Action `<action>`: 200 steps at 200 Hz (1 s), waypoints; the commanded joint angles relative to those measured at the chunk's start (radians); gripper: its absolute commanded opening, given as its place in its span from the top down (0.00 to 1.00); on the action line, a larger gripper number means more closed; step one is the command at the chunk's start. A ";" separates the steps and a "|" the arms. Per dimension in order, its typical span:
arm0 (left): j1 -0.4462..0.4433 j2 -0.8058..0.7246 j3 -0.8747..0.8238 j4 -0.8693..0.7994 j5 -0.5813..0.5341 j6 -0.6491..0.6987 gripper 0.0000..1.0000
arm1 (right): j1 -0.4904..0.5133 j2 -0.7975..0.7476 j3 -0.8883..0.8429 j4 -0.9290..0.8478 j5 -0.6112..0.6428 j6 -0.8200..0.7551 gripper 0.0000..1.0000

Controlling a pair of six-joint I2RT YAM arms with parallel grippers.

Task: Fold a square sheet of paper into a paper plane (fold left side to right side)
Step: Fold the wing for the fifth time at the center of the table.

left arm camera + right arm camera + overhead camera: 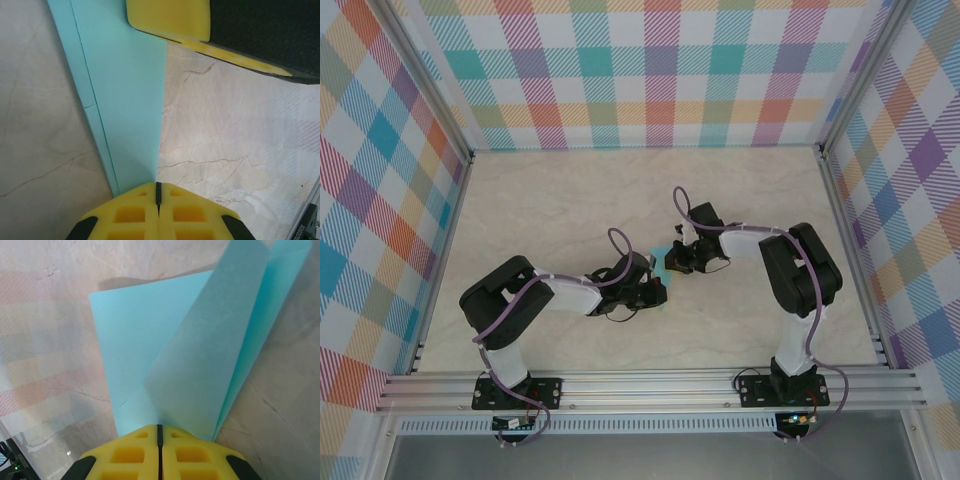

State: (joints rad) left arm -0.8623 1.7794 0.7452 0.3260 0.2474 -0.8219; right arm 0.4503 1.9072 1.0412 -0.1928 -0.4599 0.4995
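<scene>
Turquoise paper plane (127,90), half made, lies at mid-desk between the two hands. In the top view just a sliver of it peeks out where they meet.

Left side: left hand (158,210) closed, pads together with no gap. It sits right on the narrow pointed end of the paper. From its wrist view the sheet lies flat on the marbled desk (45,150), with a long crease and a thin layered strip along its left edge. I read this hand as an anchor: it pins the point down so the sheet cannot skate while the other end is worked. I cannot tell whether the tip is nipped between the pads or only pressed under them.

Middle: the paper fans out wider away from the left hand. A yellow finger (170,20) of the other hand rests on its far, broad end.

Right side: right hand (159,450) also closed, pads meeting. A flap (210,340) rises tilted off the desk straight out of its fingertips, so I judge it to be pinching that layer. The rest of the sheet lies flat beneath and to the left of the flap. Lifting one layer while the base stays down fits carrying a side across the centre crease.

Judgement: fold in progress, flap not yet laid over or creased. Risk: the thin paper slips from the pinch, or the pinned point pivots and the fold lands crooked.
</scene>
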 commanded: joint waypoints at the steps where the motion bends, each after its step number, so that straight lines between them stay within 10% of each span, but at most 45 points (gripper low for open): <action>1: -0.020 0.041 -0.035 -0.154 0.056 0.003 1.00 | -0.068 0.046 0.051 0.085 0.190 -0.047 0.92; 200: -0.020 0.037 -0.032 -0.156 0.053 0.002 1.00 | -0.172 0.177 0.301 -0.024 0.170 -0.094 0.89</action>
State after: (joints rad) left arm -0.8616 1.7851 0.7452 0.3428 0.2405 -0.8219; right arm 0.3386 2.0384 1.2598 -0.2577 -0.4171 0.4503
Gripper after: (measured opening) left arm 0.043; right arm 0.113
